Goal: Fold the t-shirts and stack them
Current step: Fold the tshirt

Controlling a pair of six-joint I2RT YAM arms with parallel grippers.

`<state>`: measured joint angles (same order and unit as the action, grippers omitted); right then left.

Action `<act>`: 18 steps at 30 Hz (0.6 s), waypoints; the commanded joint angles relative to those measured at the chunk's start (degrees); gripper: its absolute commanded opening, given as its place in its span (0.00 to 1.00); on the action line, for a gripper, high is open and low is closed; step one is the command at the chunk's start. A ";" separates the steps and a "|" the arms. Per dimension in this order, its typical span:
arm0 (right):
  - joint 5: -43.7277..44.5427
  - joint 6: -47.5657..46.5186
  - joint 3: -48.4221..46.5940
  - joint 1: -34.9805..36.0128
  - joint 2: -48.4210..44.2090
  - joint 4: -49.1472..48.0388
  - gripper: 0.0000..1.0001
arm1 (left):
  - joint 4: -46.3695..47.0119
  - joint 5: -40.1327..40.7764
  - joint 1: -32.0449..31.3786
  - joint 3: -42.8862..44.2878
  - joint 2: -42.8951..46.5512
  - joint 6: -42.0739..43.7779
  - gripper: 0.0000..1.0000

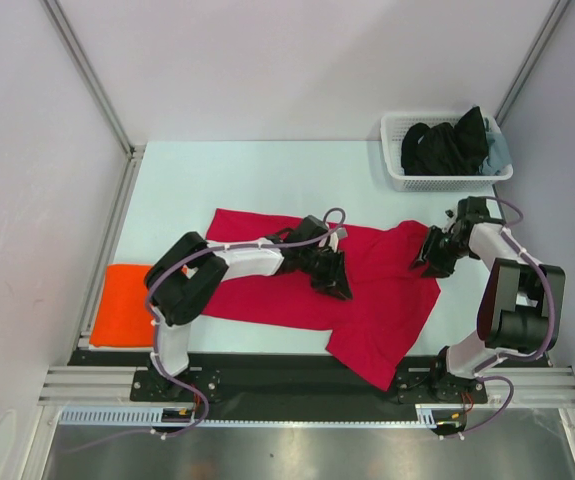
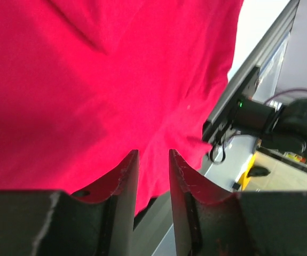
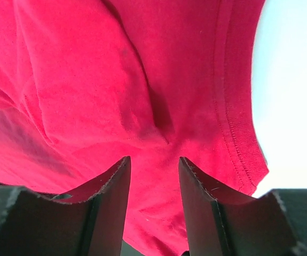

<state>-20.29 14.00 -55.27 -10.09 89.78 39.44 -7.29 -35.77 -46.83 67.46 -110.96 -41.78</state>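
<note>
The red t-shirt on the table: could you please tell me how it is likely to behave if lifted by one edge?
Probably floppy: the red t-shirt lies flat on the table with soft folds. Likely light, since the cloth looks thin. Being so widely spread, it would probably hang and drag rather than keep its shape.

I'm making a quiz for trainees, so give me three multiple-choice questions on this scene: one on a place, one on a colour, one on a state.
1. Where is the orange t-shirt? A) left near corner of the table B) its far right corner C) its middle
2. What colour is the t-shirt below the left hand and right hand? A) blue B) red C) white
3. The red t-shirt is: A) rolled up B) folded small C) spread open
Answers: A, it lies at the near edge, far left; B, both wrist views show red cloth; C, it lies open across the table.
</note>
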 commanded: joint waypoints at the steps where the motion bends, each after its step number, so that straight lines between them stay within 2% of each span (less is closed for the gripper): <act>1: -2.55 -2.05 0.95 -0.28 -2.33 -2.26 0.47 | 8.68 2.72 -0.81 2.85 -0.75 -5.76 0.34; 5: -2.39 -1.70 1.48 -0.28 -1.71 -3.14 0.48 | 7.64 8.33 -0.90 5.13 -3.21 -7.79 0.39; 13: -1.50 -1.43 -0.10 -0.02 -0.13 -3.93 0.48 | 3.00 14.58 -0.81 11.45 -9.53 -9.73 0.36; 18: -0.98 -1.87 -0.72 1.38 1.27 -4.37 0.50 | -1.58 18.63 -0.63 13.22 -9.89 -8.58 0.36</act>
<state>-21.67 13.21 -53.95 -9.69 90.19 36.32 -6.11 -21.02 -47.70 77.67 -120.95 -50.13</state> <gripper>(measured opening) 0.492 0.362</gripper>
